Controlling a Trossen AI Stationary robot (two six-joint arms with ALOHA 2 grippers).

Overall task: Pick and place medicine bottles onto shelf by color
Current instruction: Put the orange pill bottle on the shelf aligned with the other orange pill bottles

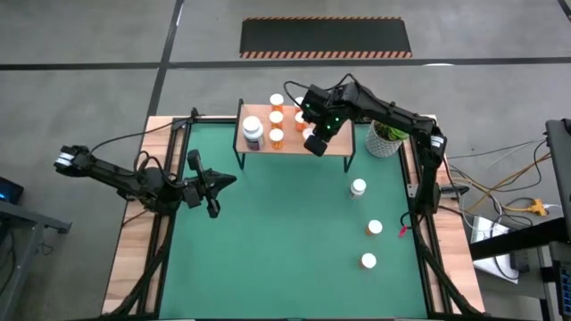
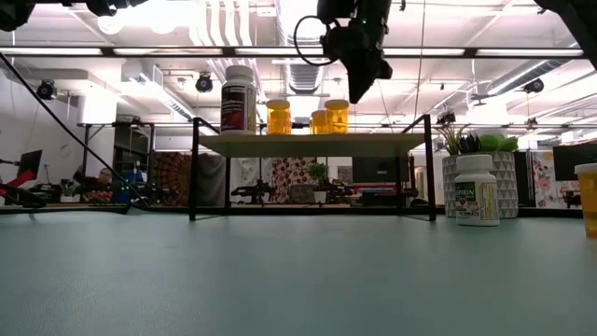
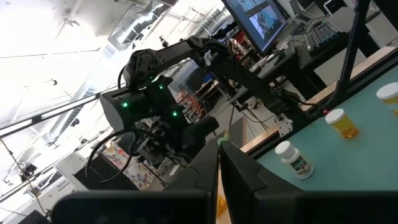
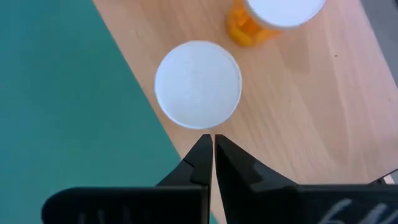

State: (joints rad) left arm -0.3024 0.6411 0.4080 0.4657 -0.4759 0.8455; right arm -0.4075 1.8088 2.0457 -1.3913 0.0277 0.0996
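At upper centre of the high view, right pincer (image 1: 315,143) closed and empty above the low light-wood shelf on black legs (image 1: 335,144), white-capped orange medicine bottles (image 1: 277,118) on it, three more bottles (image 1: 358,187) on the green-matted counter (image 1: 268,241) at lower right, left pincer (image 1: 212,185) closed at mid-left.

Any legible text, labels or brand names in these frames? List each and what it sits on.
"ASPIRIN", seemingly, top line of the green-and-white label on the white medicine bottle standing on the green mat; first letter unclear, smaller print unreadable.
Dark red label on the large white-capped bottle on the light-wood shelf: too blurred to read.
Monitor screen in the left wrist view: nothing readable.
Orange bottles: no readable text.
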